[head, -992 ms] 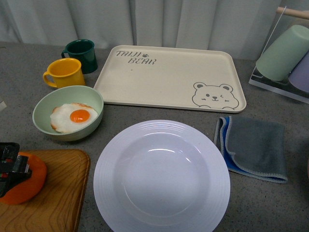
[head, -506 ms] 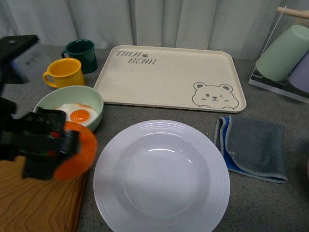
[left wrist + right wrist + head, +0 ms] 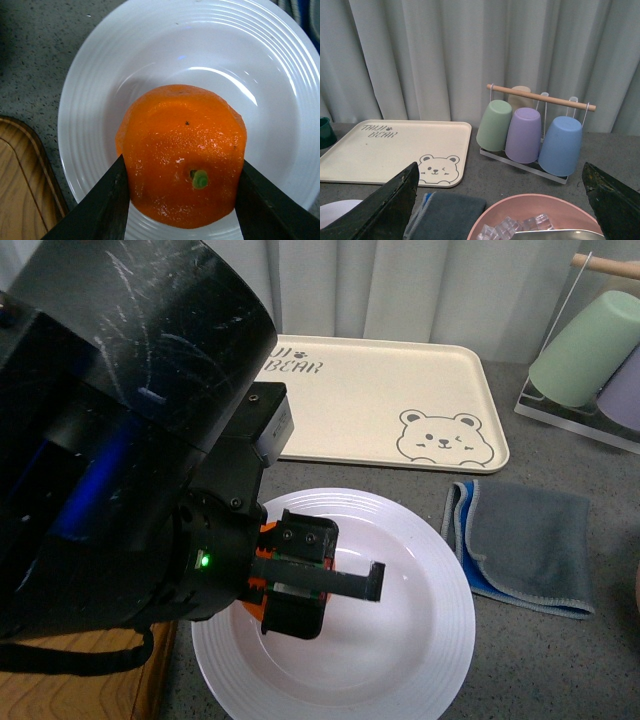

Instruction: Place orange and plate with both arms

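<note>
The orange (image 3: pixel 182 150), bright with a small green stem dot, hangs low over the well of the white plate (image 3: pixel 100 100). My left gripper (image 3: pixel 183 162) is shut on it, one black finger against each side. In the front view the bulky left arm fills the left side, and its gripper (image 3: pixel 300 590) reaches over the left part of the plate (image 3: pixel 430 640); the fruit is almost hidden there. My right gripper (image 3: pixel 500 167) is open and holds nothing, out of the front view. A sliver of the plate (image 3: pixel 335 210) shows at the edge of the right wrist view.
Behind the plate lies a cream bear tray (image 3: pixel 400 390). A grey cloth (image 3: pixel 530 540) is to the plate's right, with a rack of cups (image 3: pixel 590 350) at the back right. A wooden board (image 3: pixel 150 680) is at the front left. A pink bowl of ice cubes (image 3: pixel 535 215) sits under the right gripper.
My left arm has lifted the orange off the wooden board and carried it right, over the plate. The arm now hides the green bowl and the mugs.
</note>
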